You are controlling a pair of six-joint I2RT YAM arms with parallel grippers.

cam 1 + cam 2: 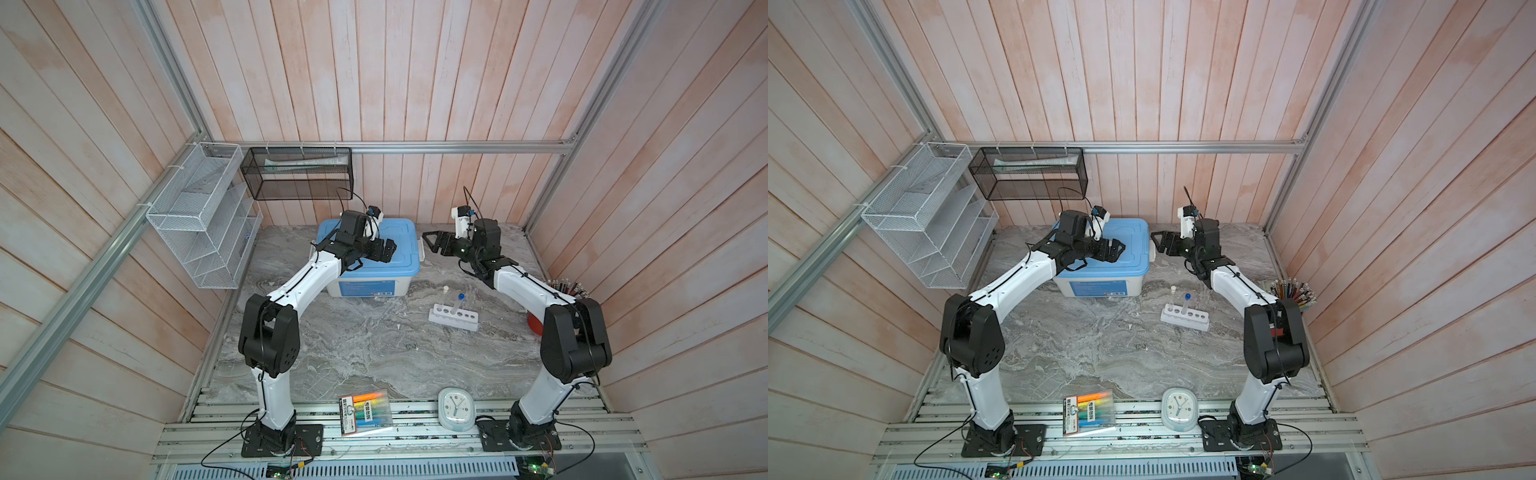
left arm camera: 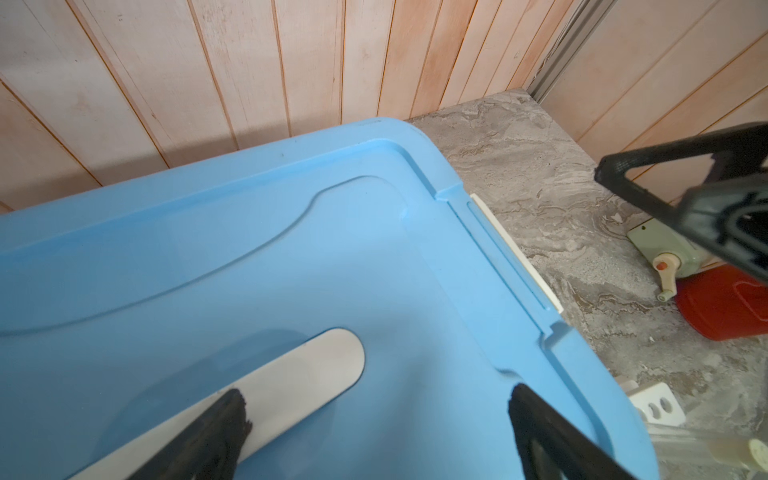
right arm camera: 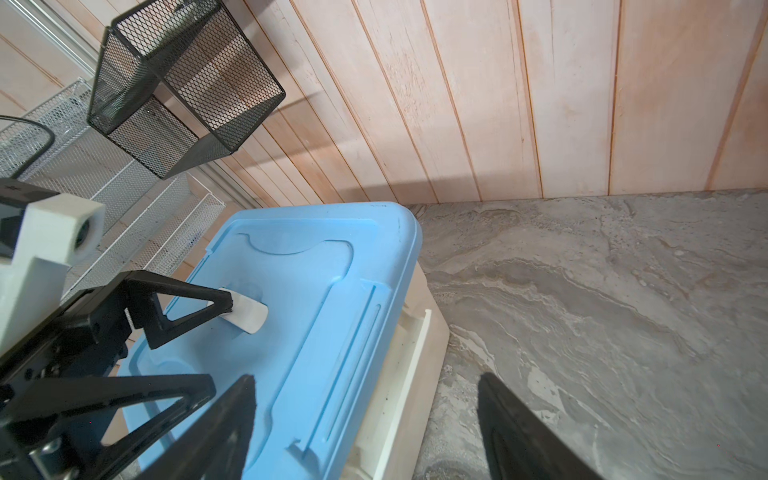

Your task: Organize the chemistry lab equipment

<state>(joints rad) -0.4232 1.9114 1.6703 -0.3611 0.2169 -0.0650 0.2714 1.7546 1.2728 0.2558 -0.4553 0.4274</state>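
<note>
Rack [image 1: 454, 319] with both tubes [image 1: 457, 305] stands well apart from right hand [image 1: 430, 243].

Top views look down; close wrist views share blue lid [image 2: 291, 249].

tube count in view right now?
2. The white-capped tube and the blue-capped tube stand side by side in the white rack on the table. The closed blue-lidded bin may hide more.

Legible text: none.
Storage box [image 1: 365, 286]: front label with a barcode strip, print too small to read.
Marker pack [image 1: 365, 411]: card with bold black characters, not decipherable.
Clock [image 1: 456, 409]: dial markings too small to read.
</note>
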